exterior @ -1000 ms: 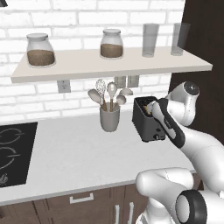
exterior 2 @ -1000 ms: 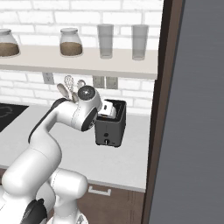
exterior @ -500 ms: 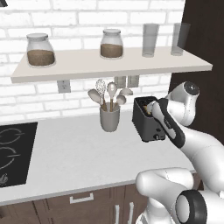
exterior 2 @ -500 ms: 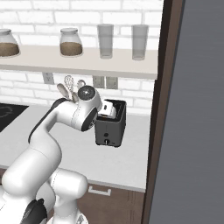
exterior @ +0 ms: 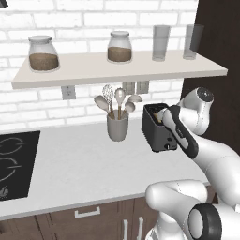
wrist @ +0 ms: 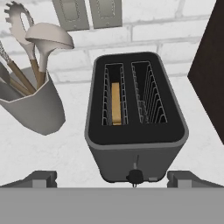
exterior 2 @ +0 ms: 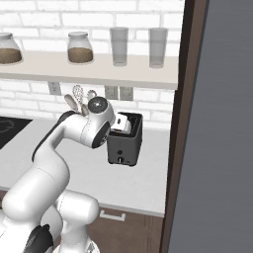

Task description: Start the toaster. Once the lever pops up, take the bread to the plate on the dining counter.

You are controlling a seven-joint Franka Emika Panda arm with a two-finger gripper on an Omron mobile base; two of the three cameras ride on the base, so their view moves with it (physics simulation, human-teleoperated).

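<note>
Bright, even, flat rendered light, no glare. Soft shadow under the shelf [exterior: 117, 70] on the brick wall [exterior: 84, 18], faint one beside the toaster [wrist: 133, 118]. Pics sharp thru-out, no blur, no edge distortion; slightly pixelated.

arm: bent forward, hand angled down | end effector [wrist: 112, 179]: jaws spread wide, empty
</note>
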